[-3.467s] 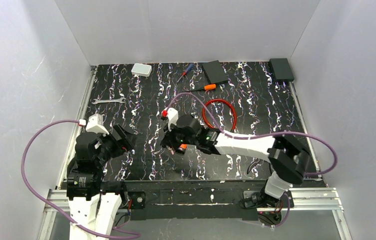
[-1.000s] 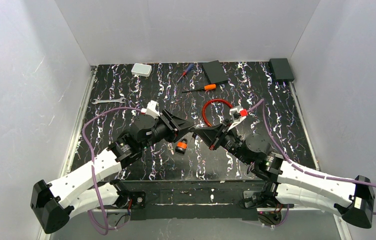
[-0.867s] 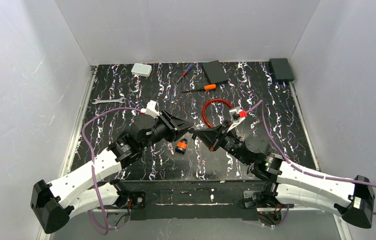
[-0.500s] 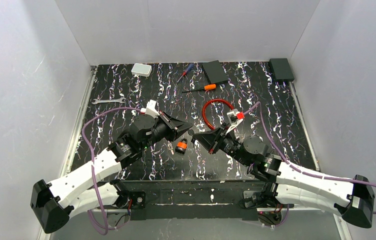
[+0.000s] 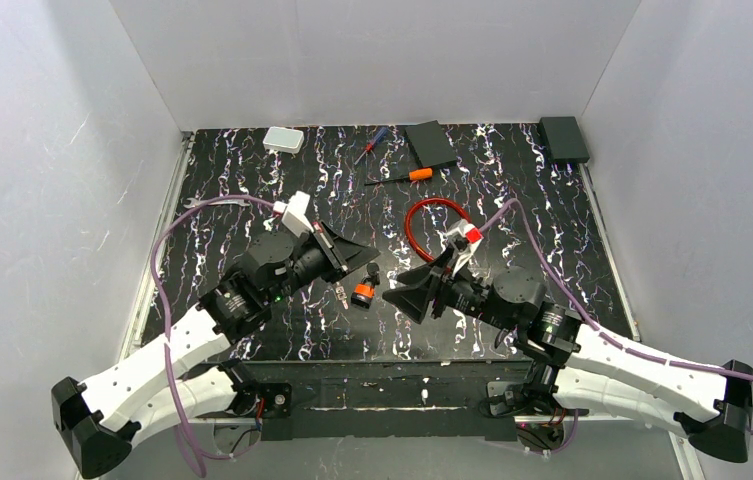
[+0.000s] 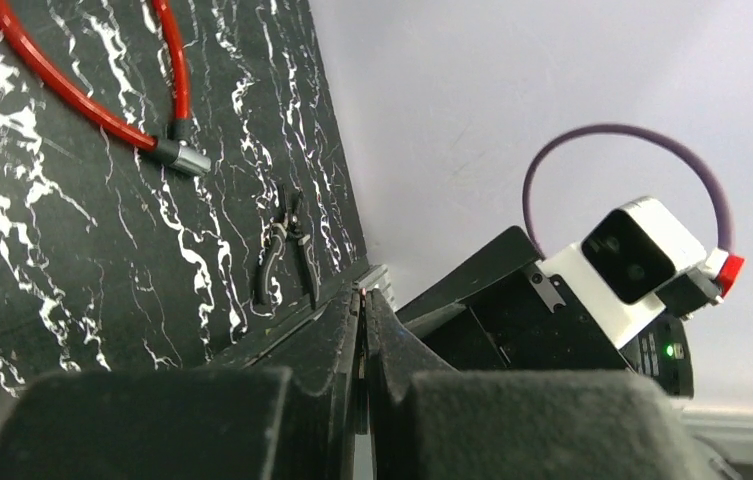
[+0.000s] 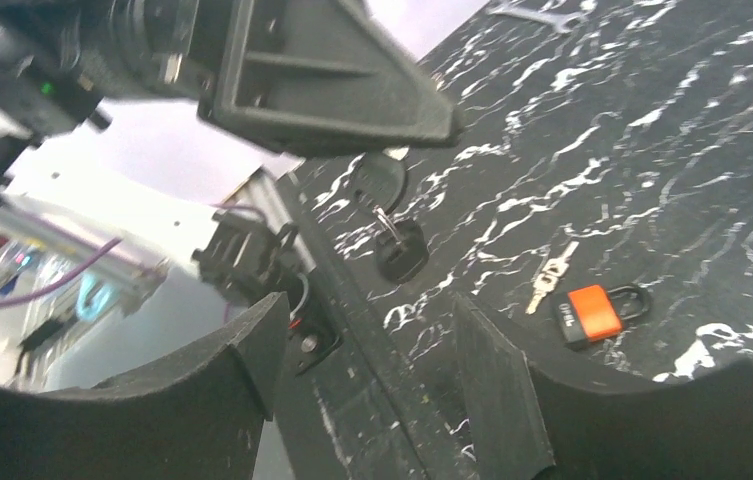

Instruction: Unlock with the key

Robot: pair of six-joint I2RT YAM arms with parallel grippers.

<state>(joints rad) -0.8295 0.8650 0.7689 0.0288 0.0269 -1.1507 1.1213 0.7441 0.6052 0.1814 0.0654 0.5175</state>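
My left gripper is shut, and a black-headed key hangs from its fingertips above the mat. A second black-headed piece dangles under it on a ring. Below, on the mat, lies an orange-and-black padlock with a bare silver key beside it. My right gripper stands open and empty, just right of the padlock and facing the left gripper.
A red cable loop lies behind the right gripper. Small black pliers sit near the mat's front edge. At the back are an orange-handled screwdriver, a wrench, a white box and two black boxes.
The two grippers met tip to tip over the padlock. The left one shut on the key, then the right one opened and drew back; the left has pulled slightly away with it.
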